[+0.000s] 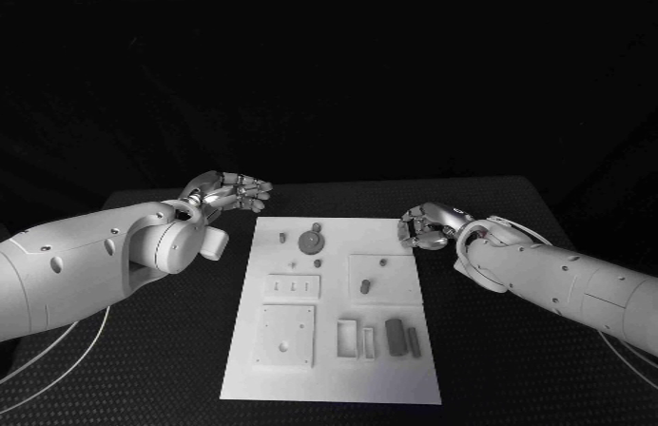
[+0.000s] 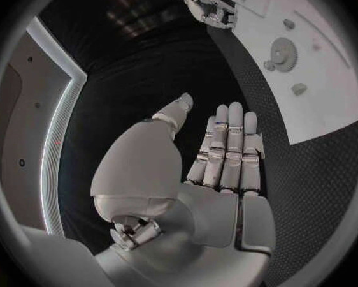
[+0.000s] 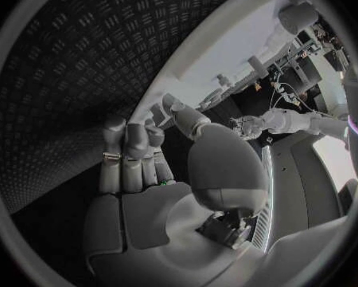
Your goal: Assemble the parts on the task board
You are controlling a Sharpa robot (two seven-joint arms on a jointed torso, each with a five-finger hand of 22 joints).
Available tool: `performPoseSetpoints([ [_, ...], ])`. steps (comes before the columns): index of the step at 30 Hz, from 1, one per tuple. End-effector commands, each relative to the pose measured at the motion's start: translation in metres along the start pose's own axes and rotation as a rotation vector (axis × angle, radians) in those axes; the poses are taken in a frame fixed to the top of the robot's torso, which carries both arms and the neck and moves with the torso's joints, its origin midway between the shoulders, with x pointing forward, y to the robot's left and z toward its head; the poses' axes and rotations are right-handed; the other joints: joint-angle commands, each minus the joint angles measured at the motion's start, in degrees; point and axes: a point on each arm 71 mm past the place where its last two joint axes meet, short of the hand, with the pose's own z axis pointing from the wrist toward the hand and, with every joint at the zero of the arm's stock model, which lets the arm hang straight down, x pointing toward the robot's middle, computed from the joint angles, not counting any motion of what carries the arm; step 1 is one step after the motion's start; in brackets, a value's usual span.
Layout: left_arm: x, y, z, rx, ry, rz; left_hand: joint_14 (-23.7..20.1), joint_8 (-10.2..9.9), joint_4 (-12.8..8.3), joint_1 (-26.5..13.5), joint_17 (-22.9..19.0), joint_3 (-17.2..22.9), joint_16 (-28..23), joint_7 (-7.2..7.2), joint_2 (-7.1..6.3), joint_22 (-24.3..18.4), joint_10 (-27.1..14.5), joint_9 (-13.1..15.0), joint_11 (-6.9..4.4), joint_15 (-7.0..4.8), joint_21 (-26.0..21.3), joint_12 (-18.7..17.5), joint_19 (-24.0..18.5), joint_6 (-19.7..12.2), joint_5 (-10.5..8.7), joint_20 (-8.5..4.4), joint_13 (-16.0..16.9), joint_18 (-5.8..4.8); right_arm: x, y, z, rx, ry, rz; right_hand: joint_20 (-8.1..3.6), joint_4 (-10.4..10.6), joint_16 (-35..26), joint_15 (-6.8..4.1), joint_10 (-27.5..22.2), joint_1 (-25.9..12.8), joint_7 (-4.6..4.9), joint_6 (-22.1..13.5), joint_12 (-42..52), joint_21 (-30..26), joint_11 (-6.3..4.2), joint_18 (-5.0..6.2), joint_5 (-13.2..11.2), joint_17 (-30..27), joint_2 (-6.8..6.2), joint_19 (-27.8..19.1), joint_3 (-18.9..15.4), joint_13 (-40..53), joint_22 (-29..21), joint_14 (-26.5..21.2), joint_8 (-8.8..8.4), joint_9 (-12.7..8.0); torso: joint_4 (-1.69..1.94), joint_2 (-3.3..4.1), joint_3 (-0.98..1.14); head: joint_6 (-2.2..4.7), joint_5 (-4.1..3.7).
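The white task board (image 1: pixel 329 369) lies lengthwise in the middle of the black table. A grey gear (image 1: pixel 313 242) sits near its far end with small grey parts around it, and two dark bars (image 1: pixel 403 338) lie near the front right. My left hand (image 1: pixel 230 193) hovers off the board's far left corner, fingers extended and holding nothing (image 2: pixel 227 153). At the far right edge of the board my right hand (image 1: pixel 429 226) hangs empty, its fingers curled with the thumb apart (image 3: pixel 143 153). The left wrist view shows the gear (image 2: pixel 284 46) and the board (image 2: pixel 330 89).
A square plate (image 1: pixel 287 335) and slotted blocks (image 1: pixel 357 338) stand on the board's near half. Black textured table (image 1: pixel 521 369) surrounds the board on all sides. The right wrist view shows the board's edge (image 3: pixel 235 38) with small parts standing on it.
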Motion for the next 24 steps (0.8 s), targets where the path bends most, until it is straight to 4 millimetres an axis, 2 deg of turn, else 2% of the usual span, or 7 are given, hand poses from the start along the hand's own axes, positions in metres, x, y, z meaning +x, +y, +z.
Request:
performPoseSetpoints([
  [1, 0.0021, -0.0014, 0.0002, 0.011, 0.016, 0.001, -0.44, -0.30, -0.21, -0.79, -0.09, 0.06, -0.23, -0.08, -0.01, 1.03, -0.48, 0.05, -0.05, 0.09, -0.14, -0.28, -0.32, 0.02, -0.27, -0.05, 0.01, 0.32, 0.0000, 0.0019, 0.0009, 0.001, -0.017, -0.002, -0.14, 0.33, 0.02, -0.33, -0.99, -0.51, 0.56, 6.31, 0.34, 0.29, -0.23, 2.55, -0.26, 0.07, 1.30, 0.51, 1.49, -0.14, 0.58, 0.17, 0.28, 0.09, 0.04, -0.01, 0.00, 0.08, -0.07],
  [3, 0.0022, -0.0014, 0.0000, 0.011, 0.016, 0.001, -0.44, -0.30, -0.21, -0.81, -0.09, 0.06, -0.23, -0.08, -0.01, 1.03, -0.48, 0.05, -0.05, 0.09, -0.14, -0.28, -0.32, 0.02, -0.27, -0.05, 0.02, 0.32, 0.0002, 0.0022, 0.0010, 0.001, -0.016, -0.002, -0.19, 0.36, 0.04, -0.43, -0.82, -0.81, 0.45, 6.60, 0.37, 0.36, -0.34, 2.55, -0.26, 0.08, 1.69, 0.64, 2.40, -0.20, 0.57, 0.31, 0.37, 0.13, 0.03, -0.01, -0.02, 0.02, -0.03],
  [8, 0.0021, -0.0014, -0.0001, 0.011, 0.016, 0.001, -0.45, -0.31, -0.22, -0.83, -0.09, 0.08, -0.23, -0.09, 0.00, 1.03, -0.48, 0.06, -0.06, 0.09, -0.14, -0.28, -0.32, 0.02, -0.27, -0.05, 0.02, 0.32, 0.0008, 0.0030, 0.0015, 0.000, -0.013, 0.000, -0.35, 0.22, 0.03, -0.67, -0.49, -1.72, 0.18, 7.39, 0.40, 0.58, -0.59, 2.55, -0.27, 0.09, 1.74, 0.92, 4.34, -0.35, 0.60, 0.55, 0.65, 0.27, 0.06, 0.02, 0.01, 0.01, -0.03],
  [17, 0.0021, -0.0014, 0.0003, 0.011, 0.015, 0.002, -0.46, -0.31, -0.28, -0.83, -0.10, 0.12, -0.23, -0.10, -0.02, 1.03, -0.49, 0.07, -0.07, 0.09, -0.14, -0.29, -0.33, 0.02, -0.26, -0.06, 0.03, 0.33, 0.0015, 0.0043, 0.0021, 0.001, -0.012, 0.000, -0.48, -0.08, 0.03, -0.78, -0.34, -2.50, 0.08, 7.55, 0.42, 0.76, -0.69, 2.55, -0.27, 0.13, 0.70, 1.06, 4.91, -0.43, 0.64, 0.66, 0.67, 0.35, 0.00, 0.02, -0.03, -0.20, 0.05],
  [24, 0.0020, -0.0014, 0.0004, 0.011, 0.015, 0.002, -0.46, -0.32, -0.33, -0.83, -0.10, 0.16, -0.23, -0.10, -0.02, 1.03, -0.50, 0.07, -0.07, 0.09, -0.14, -0.30, -0.34, 0.01, -0.26, -0.06, 0.04, 0.33, 0.0012, 0.0042, 0.0018, 0.001, -0.015, 0.000, -0.62, -0.06, -0.01, -0.98, -0.25, -2.20, -0.19, 8.47, 0.40, 0.78, -0.93, 2.55, -0.27, 0.15, 1.22, 1.11, 6.02, -0.50, 0.60, 0.70, 1.15, 0.63, 0.01, -0.02, -0.02, -0.27, -0.04],
])
